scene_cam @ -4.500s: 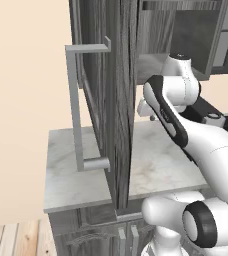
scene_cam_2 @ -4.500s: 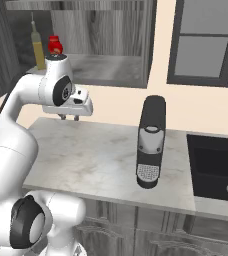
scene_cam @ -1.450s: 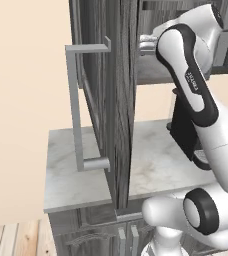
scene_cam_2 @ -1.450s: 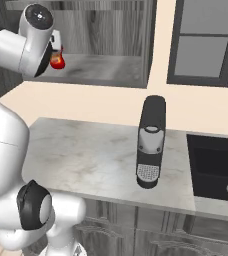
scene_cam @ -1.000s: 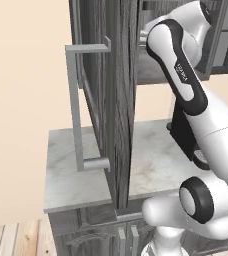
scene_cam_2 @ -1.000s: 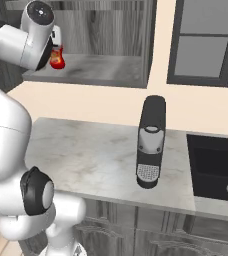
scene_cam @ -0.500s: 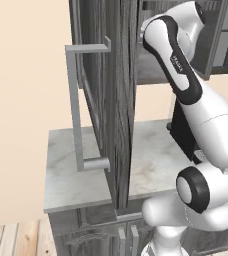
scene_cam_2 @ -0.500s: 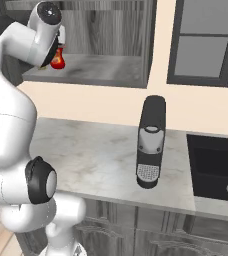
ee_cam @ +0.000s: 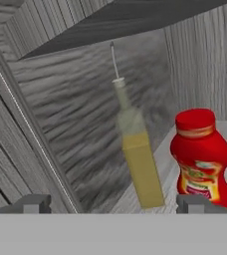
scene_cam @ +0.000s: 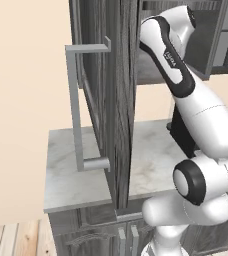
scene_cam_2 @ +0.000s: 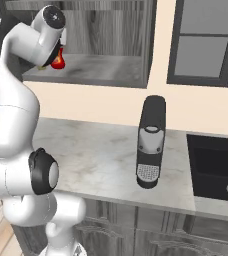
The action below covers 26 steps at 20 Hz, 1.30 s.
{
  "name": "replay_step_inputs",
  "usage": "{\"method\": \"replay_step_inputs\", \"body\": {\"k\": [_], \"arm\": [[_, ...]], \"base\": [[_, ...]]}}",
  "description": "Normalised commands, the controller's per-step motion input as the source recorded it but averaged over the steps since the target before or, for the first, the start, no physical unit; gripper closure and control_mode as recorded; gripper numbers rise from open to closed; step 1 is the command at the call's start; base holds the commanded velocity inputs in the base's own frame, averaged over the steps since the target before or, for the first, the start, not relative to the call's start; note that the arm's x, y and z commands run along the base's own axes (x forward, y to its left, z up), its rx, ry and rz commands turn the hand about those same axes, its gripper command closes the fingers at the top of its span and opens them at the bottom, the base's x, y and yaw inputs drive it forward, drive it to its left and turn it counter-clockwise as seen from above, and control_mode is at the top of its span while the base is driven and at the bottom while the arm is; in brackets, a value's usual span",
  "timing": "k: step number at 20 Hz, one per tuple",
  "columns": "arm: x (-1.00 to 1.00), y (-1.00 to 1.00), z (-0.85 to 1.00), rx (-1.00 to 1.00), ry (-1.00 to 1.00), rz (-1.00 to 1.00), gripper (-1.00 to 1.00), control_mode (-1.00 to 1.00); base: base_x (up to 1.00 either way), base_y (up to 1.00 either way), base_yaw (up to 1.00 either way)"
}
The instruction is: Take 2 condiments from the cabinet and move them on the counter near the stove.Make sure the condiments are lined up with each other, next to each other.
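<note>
The olive-yellow bottle (ee_cam: 135,159) is slim with a thin pointed nozzle; the red squeeze bottle (ee_cam: 202,159) just beside it is round with a yellow-red label. Both stand on the shelf inside the cabinet (scene_cam: 117,75). The gripper (ee_cam: 114,203) faces them with its jaws spread wide, holding nothing. The right base view shows the red bottle partly behind the arm, and the counter (scene_cam_2: 96,155) with a black coffee machine (scene_cam_2: 150,142).
</note>
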Motion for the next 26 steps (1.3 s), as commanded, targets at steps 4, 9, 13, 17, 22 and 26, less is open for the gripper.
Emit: {"method": "replay_step_inputs", "body": {"k": [4, 9, 13, 17, 22, 26], "arm": [[0.03, 0.21, 0.08, 0.0, 0.0, 0.0, -1.0, -1.0], [0.0, 0.13, 0.16, 0.0, 0.0, 0.0, -1.0, -1.0], [0.07, 0.03, 0.11, 0.0, -0.05, 0.02, -1.0, -1.0], [0.26, 0.01, 0.0, 0.0, -0.07, 0.03, -1.0, -1.0], [0.33, 0.0, 0.0, 0.0, -0.06, 0.07, -1.0, -1.0], [0.26, 0.0, 0.0, 0.0, -0.05, 0.1, -1.0, -1.0]], "base": [[0.0, 0.0, 0.0], [0.0, 0.0, 0.0], [0.0, 0.0, 0.0], [0.0, 0.0, 0.0], [0.0, 0.0, 0.0], [0.0, 0.0, 0.0]]}}
